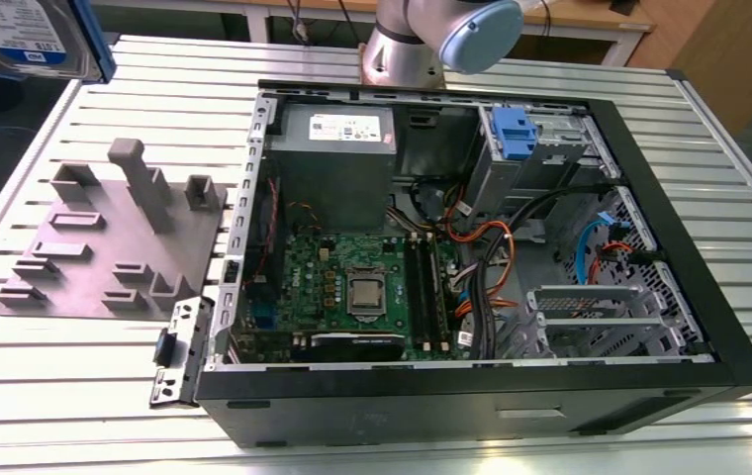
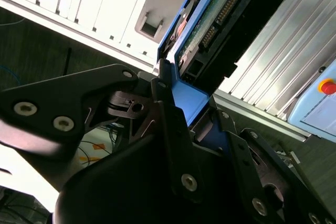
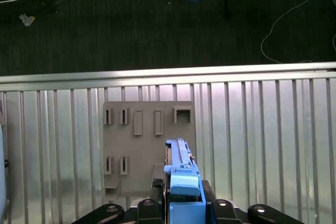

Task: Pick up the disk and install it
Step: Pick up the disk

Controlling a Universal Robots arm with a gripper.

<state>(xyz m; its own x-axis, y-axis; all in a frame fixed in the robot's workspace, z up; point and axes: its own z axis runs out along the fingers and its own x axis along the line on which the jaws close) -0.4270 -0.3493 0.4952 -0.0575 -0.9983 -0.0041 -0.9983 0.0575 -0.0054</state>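
The disk [image 1: 36, 38] hangs high above the table at the exterior view's far left, its white-and-blue label and blue carrier frame showing. In the first wrist view the disk [image 3: 181, 174] is seen edge-on, blue end nearest, over the grey fixture plate [image 3: 148, 145]. The second wrist view shows the disk [image 2: 210, 22] from its green circuit-board side. My gripper [image 2: 194, 111] is shut on the disk's blue end, its black fingers [image 3: 152, 203] pressing from both sides.
An open black computer case [image 1: 693, 228] lies on the slatted aluminium table [image 1: 59, 396]. Inside are a grey power supply [image 1: 333, 148], a blue-tabbed carrier [image 1: 514, 134] and a metal drive cage [image 1: 601, 317]. The grey fixture plate [image 1: 106, 242] lies to the case's left in the exterior view.
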